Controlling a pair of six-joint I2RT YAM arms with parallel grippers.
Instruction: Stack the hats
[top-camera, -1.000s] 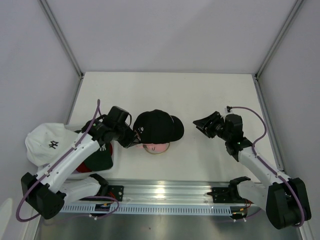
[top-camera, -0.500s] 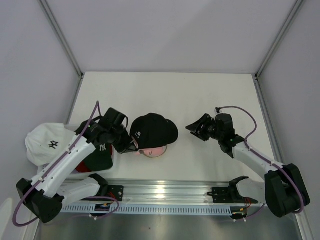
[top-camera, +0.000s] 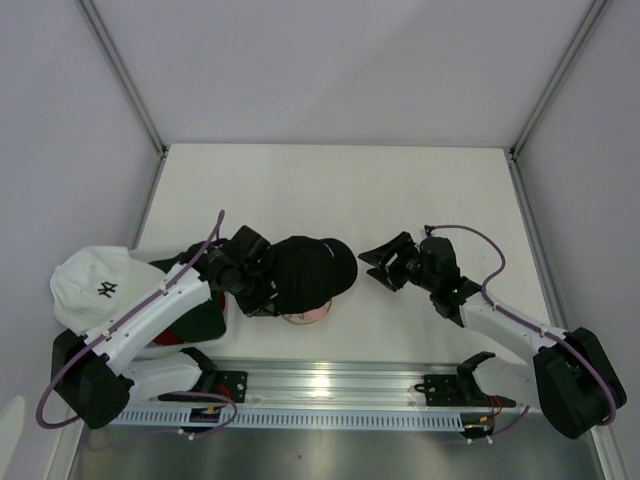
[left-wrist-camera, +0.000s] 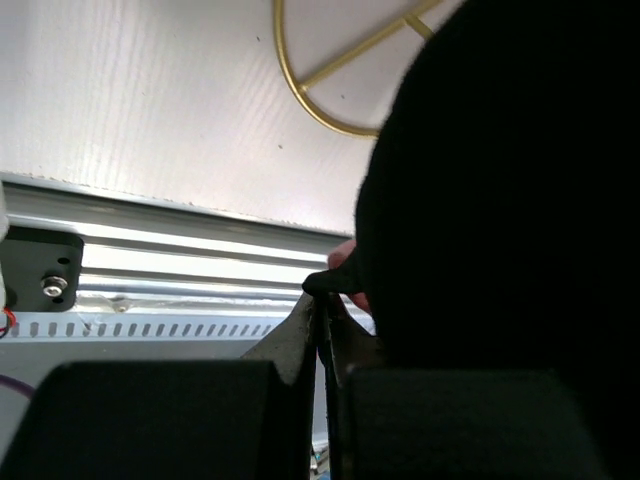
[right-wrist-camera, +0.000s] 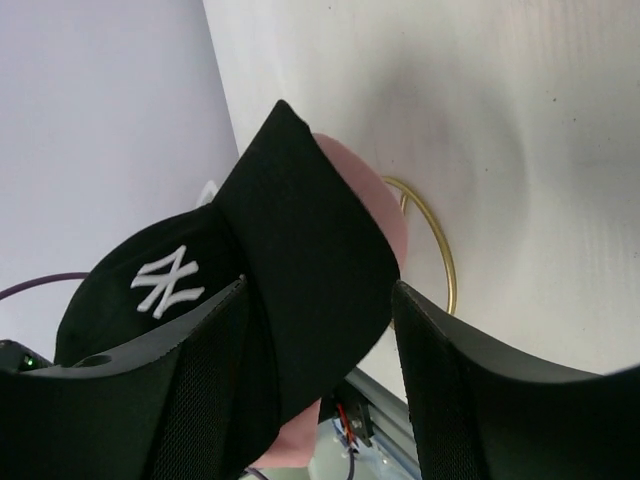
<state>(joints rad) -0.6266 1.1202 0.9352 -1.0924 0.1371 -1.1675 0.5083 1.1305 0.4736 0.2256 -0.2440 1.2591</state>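
Far left of the gold wire stand (left-wrist-camera: 305, 104), at the table's edge, lies a white cap (top-camera: 92, 283) with a dark stitched monogram on its crown, too small to read. Just right of it, partly under the left arm, is a dark green cap (top-camera: 203, 316).

The left gripper (top-camera: 262, 292) reaches in from the stand's left. Its jaws are pressed together, pinching the rear hem of the black cap (top-camera: 305, 270), as the left wrist view shows.

The black cap sits over the stand, on top of a pink cap (top-camera: 316, 314) whose edge peeks out on the near side. Its long axis runs left to right across the table, and its curved brim points right, away from the left gripper. The fabric is plain matte black. In the right wrist view a white interlocked "NY" is stitched on the crown front, above the brim.

Right of the stand, the right gripper (top-camera: 383, 262) faces the brim. Its jaws are spread wide, and in its own camera the brim lies between them, with no pad clearly touching it.
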